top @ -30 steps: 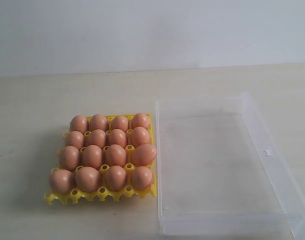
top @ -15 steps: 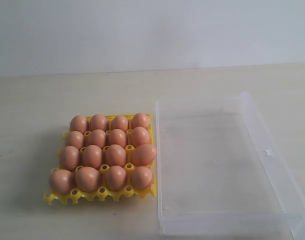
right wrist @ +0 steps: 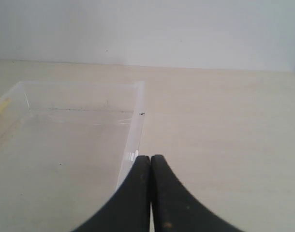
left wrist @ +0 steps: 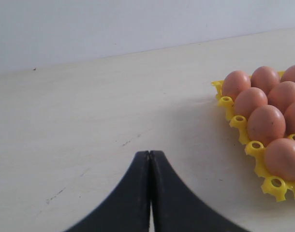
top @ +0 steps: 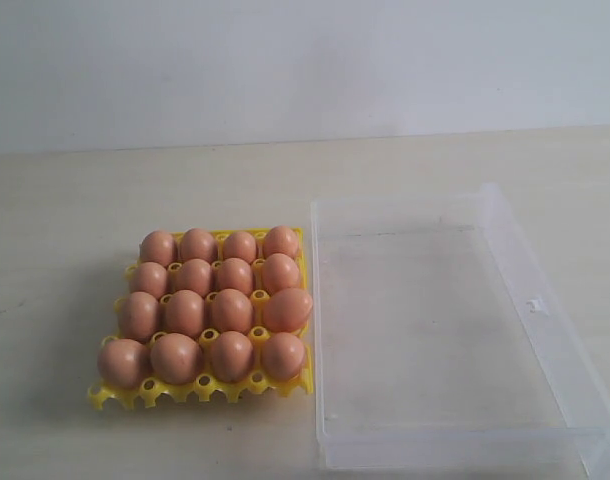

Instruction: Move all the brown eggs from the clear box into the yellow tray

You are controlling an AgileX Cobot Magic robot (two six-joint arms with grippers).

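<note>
Sitting unchanged over the last second, all items on the pale wooden desk. Shallow clear rectangular plastic box, toward the desk's right side: empty. Bright yellow square plastic egg tray, just beside the box's left wall: every cup filled with smooth brown oval eggs, so the task looks complete. Open desk lies left and toward the far edge. Left gripper, right gripper: jaws pressed together, holding nothing.
</note>
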